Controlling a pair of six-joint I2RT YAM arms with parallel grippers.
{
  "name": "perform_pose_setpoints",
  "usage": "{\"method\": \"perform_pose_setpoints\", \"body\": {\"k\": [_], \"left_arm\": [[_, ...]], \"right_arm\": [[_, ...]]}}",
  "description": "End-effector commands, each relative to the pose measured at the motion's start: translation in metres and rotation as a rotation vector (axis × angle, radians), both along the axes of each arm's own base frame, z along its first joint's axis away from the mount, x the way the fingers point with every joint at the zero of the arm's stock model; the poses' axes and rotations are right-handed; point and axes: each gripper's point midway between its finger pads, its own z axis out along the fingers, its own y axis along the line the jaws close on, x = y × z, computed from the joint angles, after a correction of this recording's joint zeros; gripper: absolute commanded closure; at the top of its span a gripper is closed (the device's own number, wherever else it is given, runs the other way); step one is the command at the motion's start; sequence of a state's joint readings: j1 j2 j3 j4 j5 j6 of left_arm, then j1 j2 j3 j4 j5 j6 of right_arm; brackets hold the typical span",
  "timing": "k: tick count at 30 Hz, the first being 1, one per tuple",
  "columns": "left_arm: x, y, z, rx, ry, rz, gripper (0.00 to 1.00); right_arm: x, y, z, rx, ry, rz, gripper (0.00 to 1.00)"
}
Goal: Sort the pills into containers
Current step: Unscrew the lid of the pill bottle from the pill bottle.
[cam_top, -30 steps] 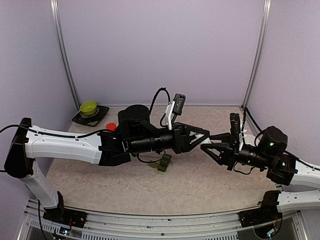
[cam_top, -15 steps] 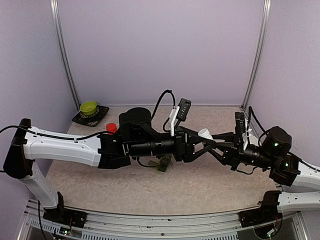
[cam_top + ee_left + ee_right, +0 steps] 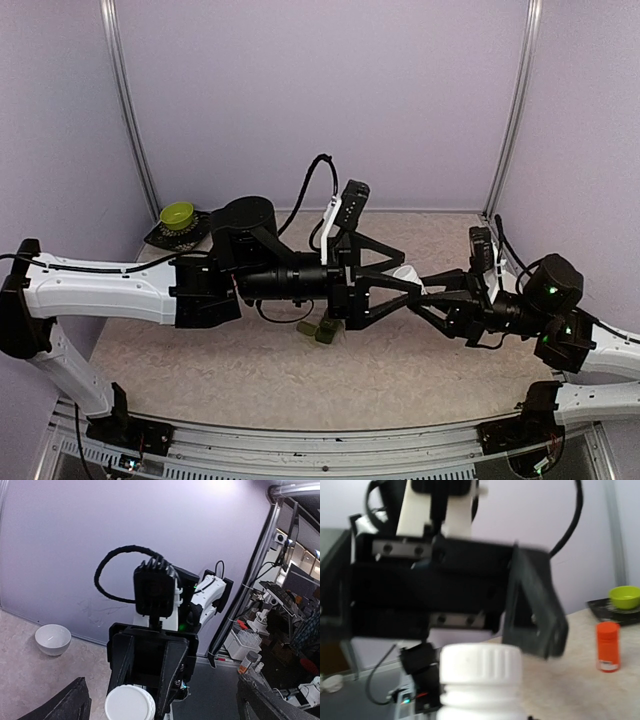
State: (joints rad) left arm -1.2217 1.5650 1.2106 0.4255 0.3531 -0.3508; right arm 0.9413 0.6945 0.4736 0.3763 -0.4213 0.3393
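Within the last second the left arm point(image 3: 110, 290) had been drawn back toward its own side and lifted. Meanwhile the right arm point(image 3: 590, 345) had stayed nearly in place. The right hand point(image 3: 145, 685) was closed on a white bottle point(image 3: 480, 677), which was held up in the air with its cap point(image 3: 129, 705) turned toward the left wrist. The left hand point(image 3: 410, 273) was spread wide with nothing gripped, its fingers set either side of the cap and apart from it. The containers point(image 3: 323, 329) lay on the surface beneath the left forearm, below the bottle. Whether their lids were up could not be told. An uncapping was judged to be in preparation, with sorting not yet begun.
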Motion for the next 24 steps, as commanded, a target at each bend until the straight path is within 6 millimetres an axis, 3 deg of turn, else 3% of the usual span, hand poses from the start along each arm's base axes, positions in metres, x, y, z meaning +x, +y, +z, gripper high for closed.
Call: {"method": "perform_pose_setpoints", "body": {"k": [1,9,24], "left_arm": [[-0.018,0.010,0.006,-0.018,-0.152,-0.133,0.01],[-0.023,0.026,-0.004,-0.027,-0.263,-0.279,0.03],[-0.022,0.032,-0.010,-0.044,-0.296,-0.343,0.28]], "right_arm": [[-0.018,0.006,0.007,0.049,0.013,0.128,1.00],[-0.032,0.011,0.010,0.088,0.059,0.248,1.00],[-0.038,0.019,0.006,0.091,0.109,0.332,1.00]]}}
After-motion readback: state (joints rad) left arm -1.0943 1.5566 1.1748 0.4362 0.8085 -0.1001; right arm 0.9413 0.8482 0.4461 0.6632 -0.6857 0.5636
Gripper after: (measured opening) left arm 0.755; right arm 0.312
